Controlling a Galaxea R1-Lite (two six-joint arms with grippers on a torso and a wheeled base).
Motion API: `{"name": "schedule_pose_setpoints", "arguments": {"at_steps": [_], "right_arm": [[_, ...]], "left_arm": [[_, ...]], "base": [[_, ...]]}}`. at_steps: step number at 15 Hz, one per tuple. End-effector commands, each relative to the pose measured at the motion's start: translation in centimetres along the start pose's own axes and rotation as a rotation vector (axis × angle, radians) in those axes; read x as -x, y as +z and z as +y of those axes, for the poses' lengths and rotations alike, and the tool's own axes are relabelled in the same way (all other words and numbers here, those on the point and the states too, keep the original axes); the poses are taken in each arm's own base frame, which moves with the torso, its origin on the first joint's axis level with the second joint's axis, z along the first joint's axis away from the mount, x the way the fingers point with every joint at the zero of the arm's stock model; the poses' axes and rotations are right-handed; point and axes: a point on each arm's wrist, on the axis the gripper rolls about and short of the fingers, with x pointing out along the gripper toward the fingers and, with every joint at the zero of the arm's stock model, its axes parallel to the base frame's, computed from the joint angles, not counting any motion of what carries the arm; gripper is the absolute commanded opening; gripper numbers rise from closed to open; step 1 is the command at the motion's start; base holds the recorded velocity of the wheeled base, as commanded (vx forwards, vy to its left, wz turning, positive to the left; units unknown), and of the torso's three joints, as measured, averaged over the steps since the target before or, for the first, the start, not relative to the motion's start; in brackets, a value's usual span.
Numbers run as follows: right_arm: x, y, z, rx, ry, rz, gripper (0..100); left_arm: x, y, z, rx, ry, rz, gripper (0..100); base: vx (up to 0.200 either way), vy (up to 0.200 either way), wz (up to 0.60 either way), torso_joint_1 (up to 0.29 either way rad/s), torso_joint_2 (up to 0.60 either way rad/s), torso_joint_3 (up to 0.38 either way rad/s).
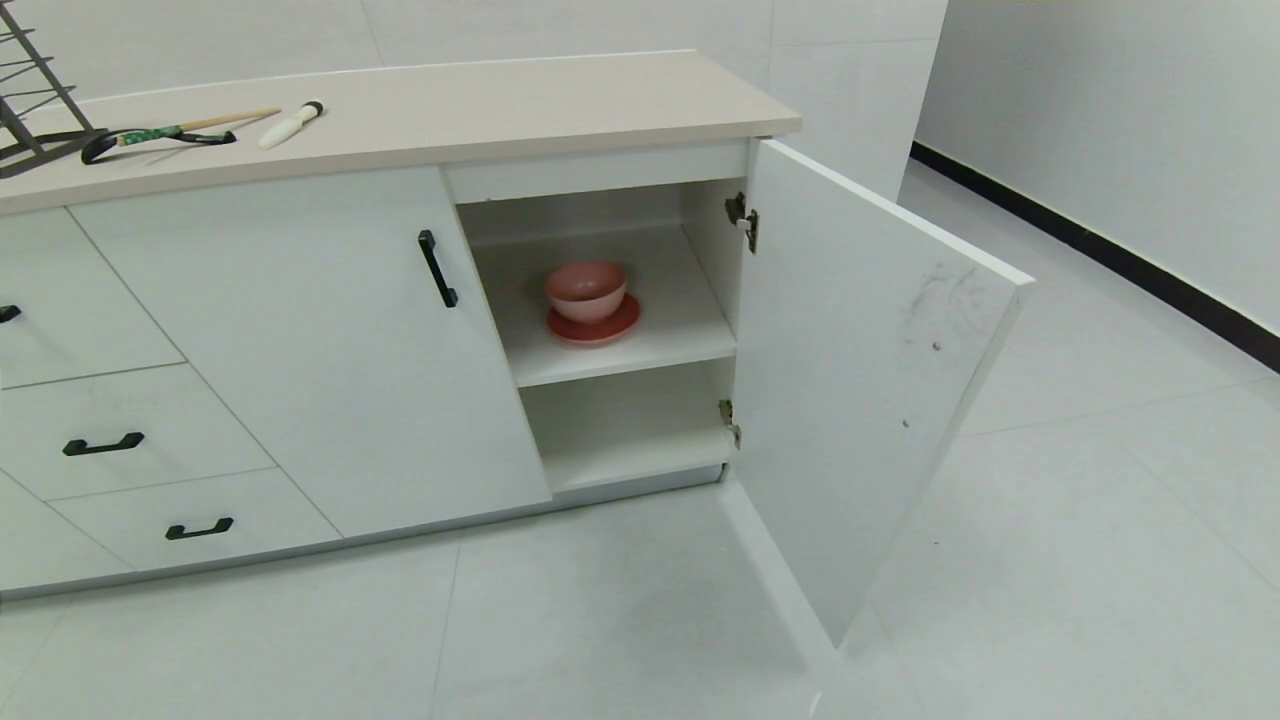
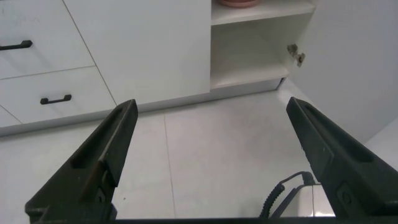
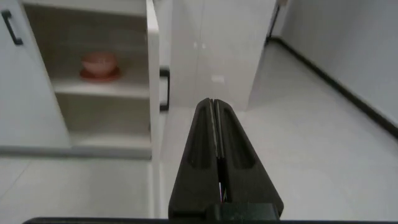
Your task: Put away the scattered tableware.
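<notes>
Your left gripper (image 2: 210, 106) hung wide open over the floor (image 2: 205, 168), gripping nothing. Your right gripper (image 3: 214, 106) had its fingers pressed together, empty.

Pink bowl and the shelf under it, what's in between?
A red plate: the pink bowl sits on it, on the cupboard's upper shelf, seen in the head view.

One bowl (image 1: 586, 288), one plate (image 1: 594, 328), three utensils (image 1: 292, 124), one rack (image 1: 40, 148)

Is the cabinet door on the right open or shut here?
Open. The cabinet door stands swung out on its hinges, exposing the inside, where a pink bowl sits on a red plate on the upper shelf.
</notes>
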Motion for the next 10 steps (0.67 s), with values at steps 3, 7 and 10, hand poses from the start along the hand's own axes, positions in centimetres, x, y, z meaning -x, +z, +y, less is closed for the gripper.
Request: {"name": "schedule_pose_setpoints", "arguments": {"at_steps": [3, 7, 10], "right_arm": [[-9.5, -3.9, -1.1, 0.076, 0.153, 0.097, 0], [-12.1, -3.9, -1.6, 0.095, 0.167, 0.109, 0], [-15.6, -4.6, -2.1, 0.093, 0.216, 0.101, 0]], "left_arm": [[0.0, 0.0, 0.0, 0.002, 0.000, 0.001, 100], [0.0, 0.0, 0.0, 0.013, 0.000, 0.001, 100], [0.0, 0.0, 0.0, 0.016, 0.007, 0.001, 100]], "base": [[0.000, 0.000, 0.00, 0.000, 0.00, 0.000], [0.000, 0.000, 0.00, 0.000, 0.00, 0.000], [0.000, 0.000, 0.00, 0.000, 0.00, 0.000]]}}
